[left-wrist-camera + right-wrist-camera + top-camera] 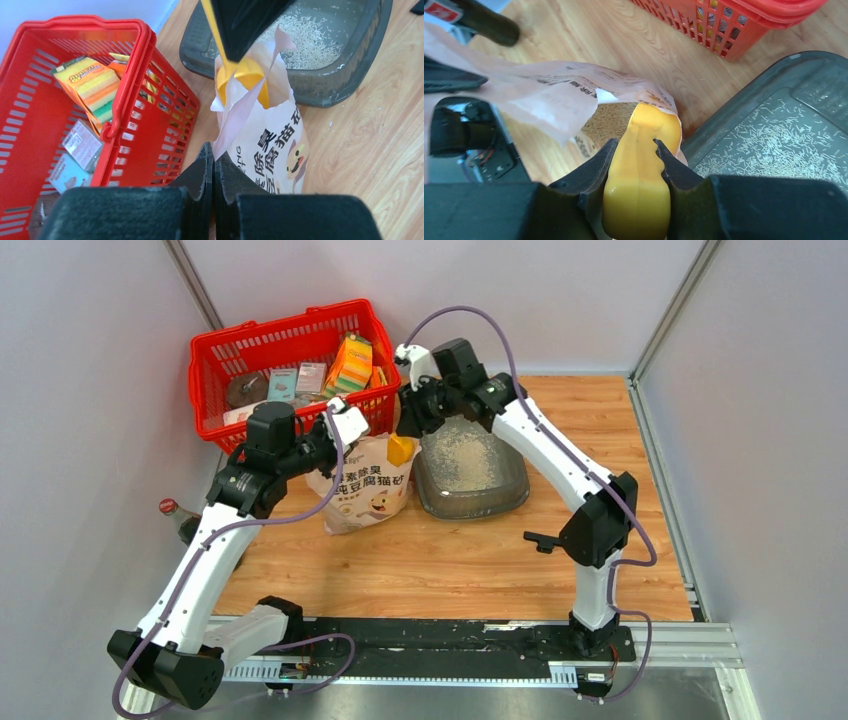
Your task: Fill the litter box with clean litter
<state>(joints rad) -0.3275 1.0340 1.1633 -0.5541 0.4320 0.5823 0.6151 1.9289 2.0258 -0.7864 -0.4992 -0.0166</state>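
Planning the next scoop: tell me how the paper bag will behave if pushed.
The paper bag is probably floppy: its torn top bends where the left gripper pinches it. Standing tall, it may tip if shoved.

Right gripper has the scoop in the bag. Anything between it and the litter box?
Only the bag's torn edge, standing up around the scoop in the right gripper. The litter box sits open right beside the bag; nothing else visible intervenes.

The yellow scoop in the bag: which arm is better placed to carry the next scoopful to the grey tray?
Right. The right gripper is shut on the scoop, whose bowl sits in the bag mouth beside the litter box. The left gripper pinches the bag's torn edge.
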